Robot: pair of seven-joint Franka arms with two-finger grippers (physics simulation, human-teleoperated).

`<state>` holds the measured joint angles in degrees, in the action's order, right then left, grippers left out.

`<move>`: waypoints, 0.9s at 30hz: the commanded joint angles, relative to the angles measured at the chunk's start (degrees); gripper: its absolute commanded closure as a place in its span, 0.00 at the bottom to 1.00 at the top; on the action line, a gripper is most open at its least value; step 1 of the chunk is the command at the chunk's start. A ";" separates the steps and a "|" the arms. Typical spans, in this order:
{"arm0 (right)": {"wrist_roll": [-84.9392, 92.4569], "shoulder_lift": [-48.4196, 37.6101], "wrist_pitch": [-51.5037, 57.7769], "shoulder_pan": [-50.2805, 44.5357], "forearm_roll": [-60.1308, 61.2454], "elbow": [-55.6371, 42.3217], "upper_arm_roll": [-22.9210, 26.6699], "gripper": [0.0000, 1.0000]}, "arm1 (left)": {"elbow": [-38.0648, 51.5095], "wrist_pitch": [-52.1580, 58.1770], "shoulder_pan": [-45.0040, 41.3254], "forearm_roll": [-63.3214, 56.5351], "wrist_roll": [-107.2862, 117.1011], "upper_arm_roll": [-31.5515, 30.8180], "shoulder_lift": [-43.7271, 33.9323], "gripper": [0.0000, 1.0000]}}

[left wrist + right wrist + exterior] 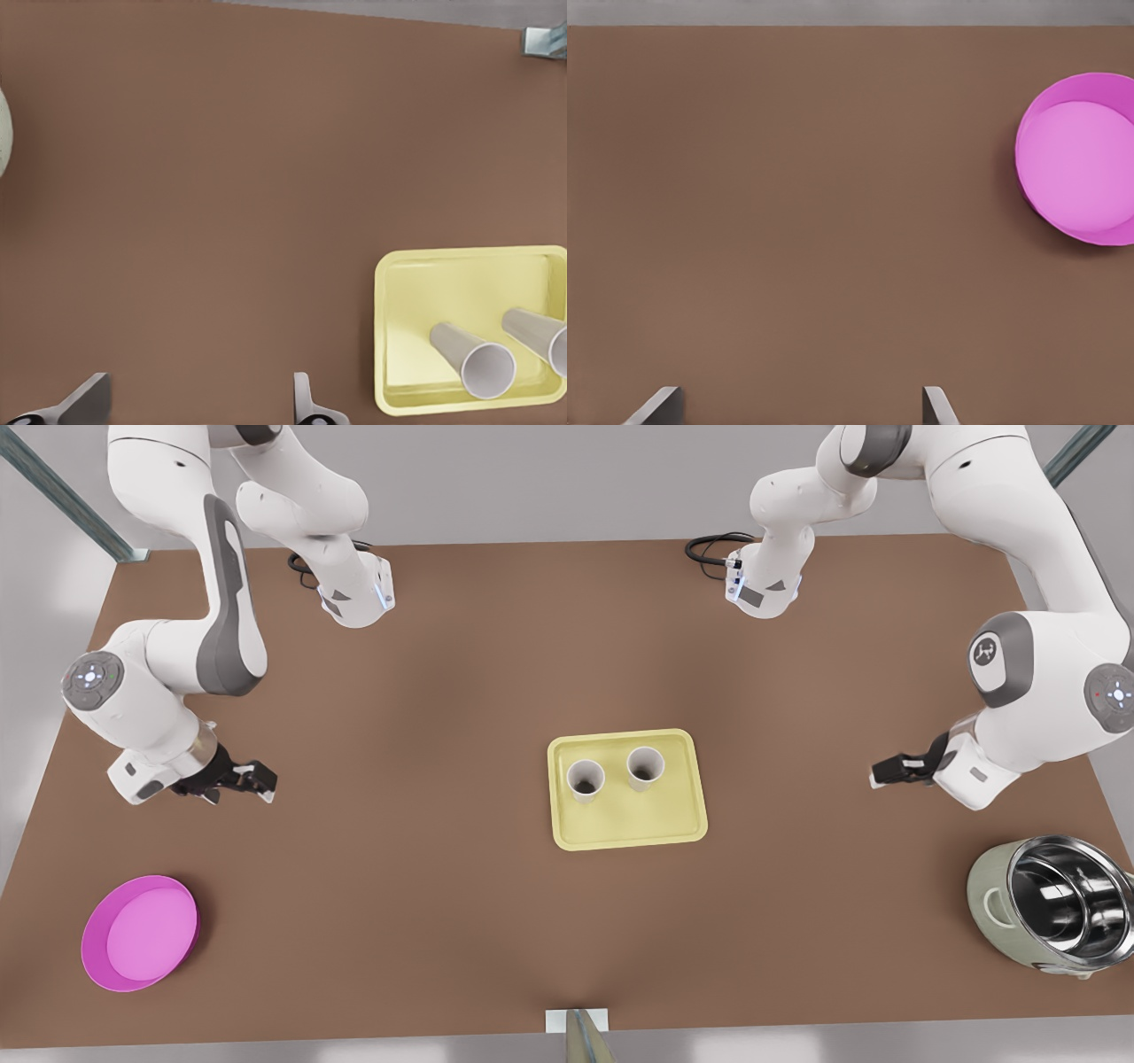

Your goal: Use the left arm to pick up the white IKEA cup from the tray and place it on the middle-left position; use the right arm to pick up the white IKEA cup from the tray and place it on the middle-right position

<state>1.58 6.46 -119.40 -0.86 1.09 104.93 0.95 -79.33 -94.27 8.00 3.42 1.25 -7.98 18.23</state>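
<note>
Nothing of the task is done yet. Both white cups, one (585,779) toward the front view's left and the other (644,767) toward its right, stand upright side by side on the pale yellow tray (629,834) in the middle of the bench (443,691). The bare patches of bench on either side of the tray, where the cups should go, hold nothing.

Your left pincer (889,771) hangs at the front view's right, well apart from the tray, fingers spread wide and holding nothing. Your right pincer (252,779) waits at the front view's left, also wide open and empty, and also well apart from the tray. Both reaches, grasps, lifts and placements are left to do.

The left wrist view gives you the tray (390,336) off to one side of the open left pincer (195,409), with the two cups (474,359) (536,329) leaning in perspective, so you can judge that this arm is not yet lined up with either. The right wrist view shows bare bench under the open right pincer (797,409) and the round magenta-pink dish (1081,168) farther off. The front view adds the metal-lined rice cooker (1054,903) in the corner near the left arm.
</note>
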 commanded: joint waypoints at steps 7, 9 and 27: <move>0.79 6.02 -0.32 -16.54 -4.34 -8.42 0.02 0.00 | -0.56 -2.14 -21.88 -6.94 12.63 -0.11 0.84 0.00; -3.07 10.15 4.52 -21.20 -4.52 -13.17 -0.07 0.00 | -1.97 -2.41 -29.26 -6.50 22.47 -0.28 1.63 0.00; -22.41 36.35 4.61 -34.12 -3.90 -38.04 -8.94 0.00 | -32.03 -43.01 -32.87 -5.00 31.27 0.51 1.20 0.00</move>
<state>-7.60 42.59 -112.86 -34.97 -2.90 67.03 -7.19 -111.51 -131.29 -24.89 -0.85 22.15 -7.50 19.36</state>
